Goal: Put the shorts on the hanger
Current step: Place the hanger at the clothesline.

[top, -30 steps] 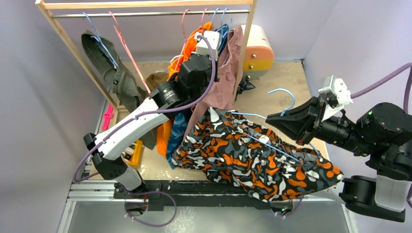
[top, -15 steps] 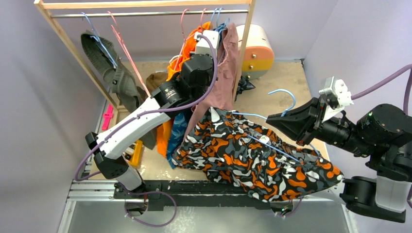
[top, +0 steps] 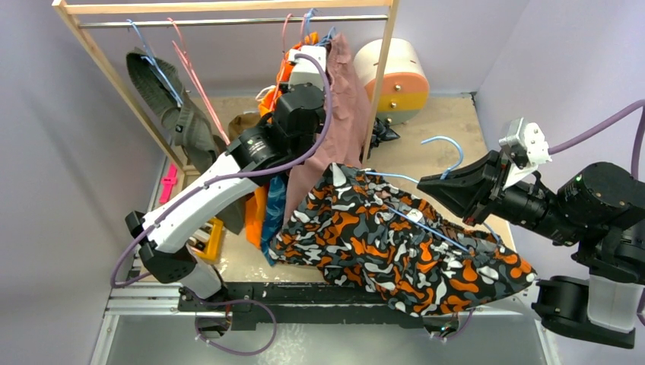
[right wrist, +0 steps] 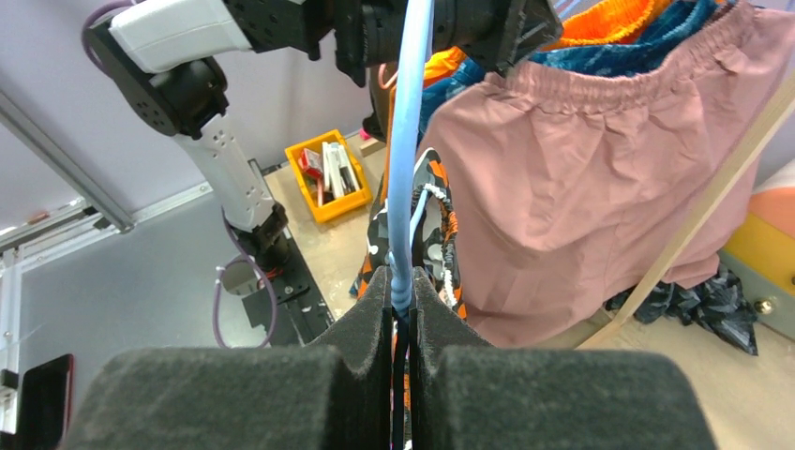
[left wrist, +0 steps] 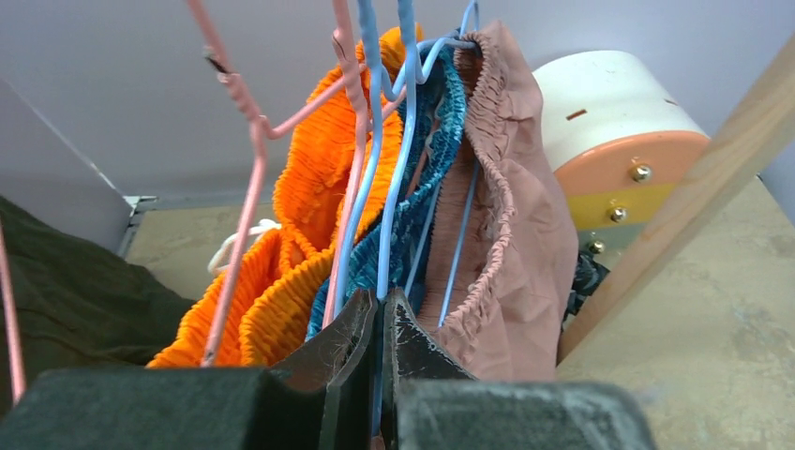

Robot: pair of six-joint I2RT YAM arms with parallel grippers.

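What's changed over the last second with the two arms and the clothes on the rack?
The left gripper shifted left and closed on a blue rack hanger. The dusty-pink shorts hanging there slid left with it. Unchanged: the right gripper clamps the hanger, and the shorts lie where they were.

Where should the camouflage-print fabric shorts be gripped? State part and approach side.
Probably the peaked far-left corner of the camouflage-print fabric shorts, from above on the left: it stands up off the table, away from the right tool clamping the thin light-blue wire hanger.
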